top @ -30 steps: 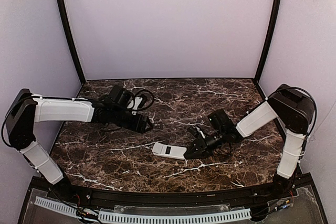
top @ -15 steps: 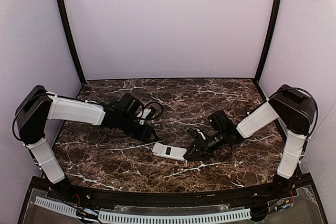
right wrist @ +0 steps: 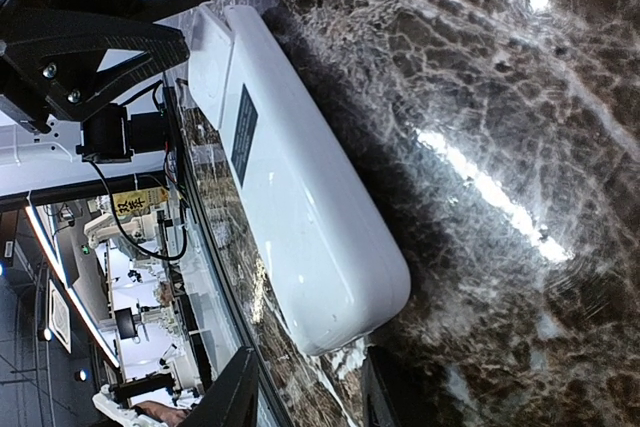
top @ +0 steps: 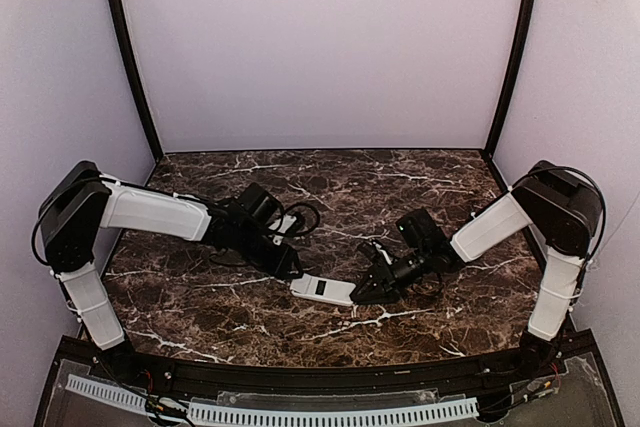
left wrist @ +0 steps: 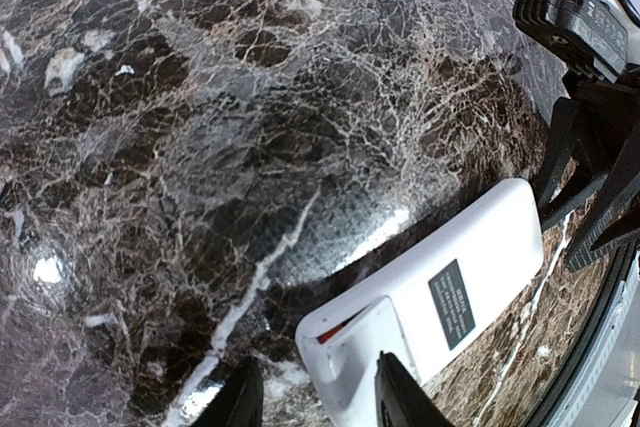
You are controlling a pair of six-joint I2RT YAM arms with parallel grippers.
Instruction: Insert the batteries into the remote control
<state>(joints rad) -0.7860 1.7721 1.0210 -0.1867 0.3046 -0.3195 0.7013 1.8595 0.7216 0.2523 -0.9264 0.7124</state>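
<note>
From up here I see the small flat white plastic remote control [top: 322,288] lying back-up on the dark brown white-veined marble worktop [top: 400,187]. It sits about midway between the left and right edges and somewhat nearer the near edge. A dark rectangular label [left wrist: 452,304] faces up on its back.

The left hand [top: 290,269] sits at the remote's left end and the right hand [top: 362,292] at its right end, so the two black hands face each other along its length. Neither blocks the other's approach to the remote.

In the left wrist view the fingers [left wrist: 400,392] are parted around the stepped end (a sliver of red shows there). One finger stands apart from the plastic, so that hand is released. The right hand's fingers [right wrist: 238,392] likewise straddle the rounded end, released, with a gap on one side.

A looped black cable [top: 298,215] hangs off the left wrist above the worktop. A white slotted strip [top: 300,413] runs below the near edge.
</note>
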